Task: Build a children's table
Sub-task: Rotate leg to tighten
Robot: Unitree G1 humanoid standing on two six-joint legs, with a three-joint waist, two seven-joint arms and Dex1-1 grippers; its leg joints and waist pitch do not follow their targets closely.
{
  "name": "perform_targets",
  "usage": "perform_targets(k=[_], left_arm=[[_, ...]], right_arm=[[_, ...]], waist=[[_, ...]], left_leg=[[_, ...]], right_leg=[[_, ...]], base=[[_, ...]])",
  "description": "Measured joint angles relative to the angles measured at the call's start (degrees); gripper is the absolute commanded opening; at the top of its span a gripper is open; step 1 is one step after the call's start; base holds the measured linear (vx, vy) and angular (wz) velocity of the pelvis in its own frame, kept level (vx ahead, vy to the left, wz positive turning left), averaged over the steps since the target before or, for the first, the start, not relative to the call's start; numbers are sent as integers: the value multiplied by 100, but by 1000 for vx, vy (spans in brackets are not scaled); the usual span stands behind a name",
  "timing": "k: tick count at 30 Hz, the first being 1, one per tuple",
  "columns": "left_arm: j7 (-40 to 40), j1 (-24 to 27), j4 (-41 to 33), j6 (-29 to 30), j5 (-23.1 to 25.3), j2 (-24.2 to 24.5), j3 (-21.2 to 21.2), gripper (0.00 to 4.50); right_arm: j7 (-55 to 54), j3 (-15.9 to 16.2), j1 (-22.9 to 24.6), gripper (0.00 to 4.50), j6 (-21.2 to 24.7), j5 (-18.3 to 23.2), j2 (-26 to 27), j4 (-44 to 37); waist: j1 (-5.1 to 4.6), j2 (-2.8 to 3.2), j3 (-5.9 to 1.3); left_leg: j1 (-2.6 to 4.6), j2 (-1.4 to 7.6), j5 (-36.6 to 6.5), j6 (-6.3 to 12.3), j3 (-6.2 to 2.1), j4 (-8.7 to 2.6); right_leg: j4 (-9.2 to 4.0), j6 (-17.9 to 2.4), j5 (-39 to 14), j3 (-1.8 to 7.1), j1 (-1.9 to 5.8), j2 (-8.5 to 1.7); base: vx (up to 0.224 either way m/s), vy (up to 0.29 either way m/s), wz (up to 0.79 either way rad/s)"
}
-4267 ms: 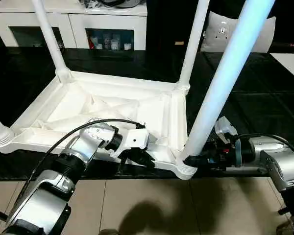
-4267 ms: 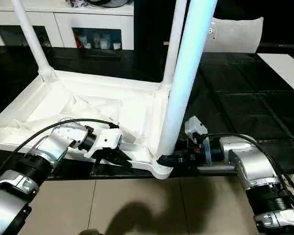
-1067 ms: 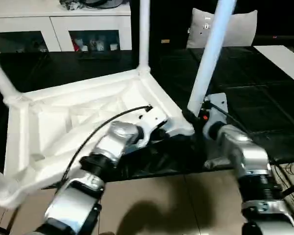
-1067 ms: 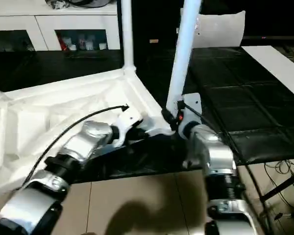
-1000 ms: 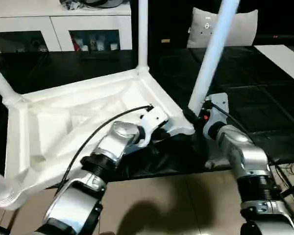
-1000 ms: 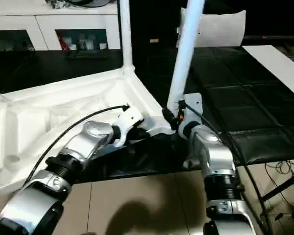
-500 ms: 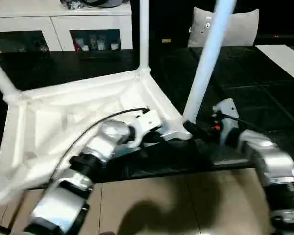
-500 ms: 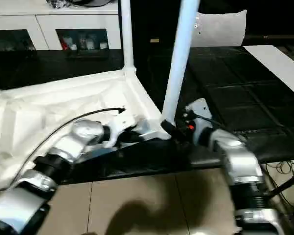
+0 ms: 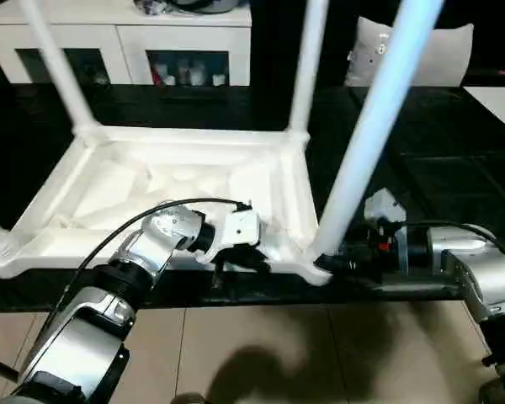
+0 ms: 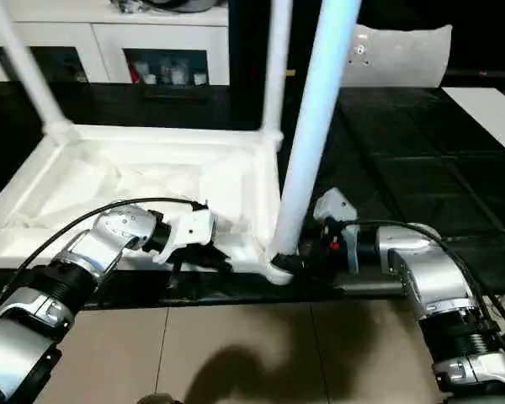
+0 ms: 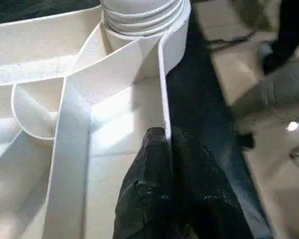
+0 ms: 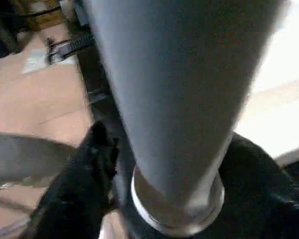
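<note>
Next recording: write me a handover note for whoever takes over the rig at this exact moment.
Left end effector: shut on the near rim of the upside-down tabletop.
Right end effector: fingers around the base of the near right leg at its corner socket.
Done: legs stand in the two far corners and that near right one; a fourth shows at the near left corner.
Left: check seating, turn the table upright.
</note>
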Motion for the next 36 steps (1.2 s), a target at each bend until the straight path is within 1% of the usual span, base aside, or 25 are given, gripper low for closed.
perform_targets(k=[2,3,4,9,15,19,21,24,25,26,28,29,31,33,36], left_arm=[[-132,0,-1,-58,-17,37,-25,0],[-186,0,-1,-84,-25,46,-33,0],[-222,0,-1,-112,-31,57,-37,0],[-351,0,-8,-174,-57,78,-35,0],[-361,31,-23,-172,-96,77,-26,0],[-359,172,-220,88,-199,45,77,0],[-332,225,-274,305,-201,64,150,0],[100,277,-323,746,-147,49,306,0],[346,280,-323,868,-92,-23,360,0],[683,278,-323,1011,-22,-151,418,0],[1058,273,-327,1238,-2,-362,491,0],[1370,273,-333,1480,-2,-558,580,0],[1865,270,-375,1876,0,-820,695,0],[2353,205,-393,2258,15,-1089,745,0],[2936,171,-431,2551,74,-1380,822,0]], right_arm=[[165,48,1,278,70,94,-50,0],[223,55,1,265,93,108,-63,0],[267,63,1,265,128,122,-74,-3],[424,77,22,216,212,157,-110,-52],[425,54,49,201,292,194,-110,-64],[177,-128,332,198,443,311,81,-326],[-88,-215,426,198,491,332,231,-407],[-946,-386,428,197,524,188,644,-410],[-1283,-468,424,197,555,136,809,-368],[-1702,-622,393,195,620,101,997,-290],[-2159,-787,346,193,736,79,1115,-233],[-2562,-948,285,193,838,41,1268,-185],[-3239,-1131,165,193,942,-79,1550,-115],[-3886,-1247,7,193,964,-209,1793,-14],[-4670,-1398,-138,193,914,-345,2147,92]], waist=[[12,-4,1],[19,-4,0],[25,-6,0],[47,-8,-1],[64,-9,-2],[60,-9,-2],[31,-9,-2],[-95,-9,-2],[-132,-9,-2],[-192,-11,-2],[-242,-11,-2],[-279,-15,0],[-342,-17,1],[-369,-13,-1],[-366,-11,-2]], left_leg=[[1,0,0,0,0,0],[1,0,1,0,0,0],[1,0,1,0,0,1],[0,0,1,0,0,1],[1,1,1,0,0,0],[0,2,1,-1,2,-4],[-1,1,3,-4,4,-4],[22,0,10,-18,3,-9],[27,0,12,-20,1,-10],[27,-2,12,-20,0,-7],[29,-3,13,-19,-2,-7],[26,-3,16,-14,-1,-6],[24,-3,18,-11,0,-4],[25,-4,17,-11,2,-9],[27,-2,17,-13,9,-33]], right_leg=[[2,0,0,0,0,0],[2,0,0,0,0,0],[3,0,0,0,0,0],[3,0,0,0,0,0],[3,1,-1,0,0,0],[4,4,-2,0,1,0],[13,4,-2,4,5,0],[18,39,-21,6,14,1],[14,41,-22,6,17,1],[11,42,-22,8,17,0],[-4,42,-22,13,19,-2],[-8,42,-22,14,19,-2],[-8,40,-19,16,15,-2],[-5,40,-12,17,11,-2],[-3,39,-10,10,7,2]], base=[[0,0,0],[0,0,0],[0,0,0],[0,0,0],[0,0,0],[0,0,0],[0,0,0],[0,0,0],[0,0,0],[0,0,0],[0,0,0],[0,0,0],[0,0,0],[0,0,0],[0,0,0]])
